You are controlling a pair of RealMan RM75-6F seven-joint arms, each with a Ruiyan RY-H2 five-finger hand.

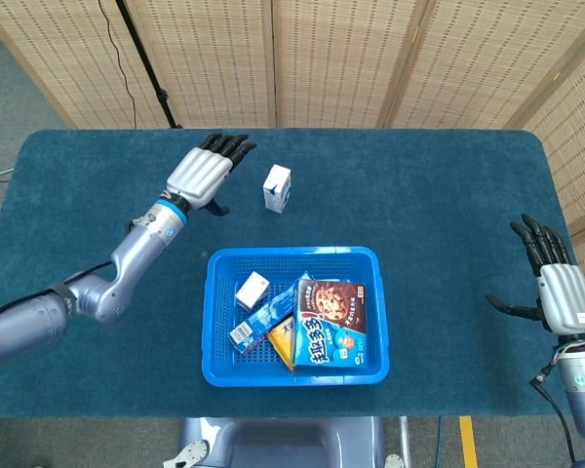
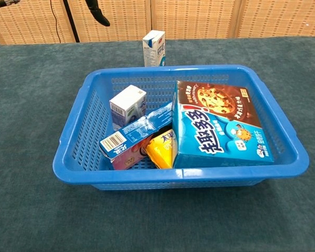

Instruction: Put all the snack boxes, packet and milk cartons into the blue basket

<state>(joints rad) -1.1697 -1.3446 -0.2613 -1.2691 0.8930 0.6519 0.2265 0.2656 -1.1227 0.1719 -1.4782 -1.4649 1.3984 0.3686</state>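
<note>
The blue basket holds a white and purple milk carton, a long blue snack box, a yellow packet and a large cookie box. A second blue and white milk carton stands upright on the table behind the basket. My left hand hovers to the left of that carton, open and empty, fingers stretched out. Only its thumb tip shows in the chest view. My right hand is open at the table's right edge.
The teal table stretches wide around the basket. Wicker screens stand behind it, with a black stand at the back left.
</note>
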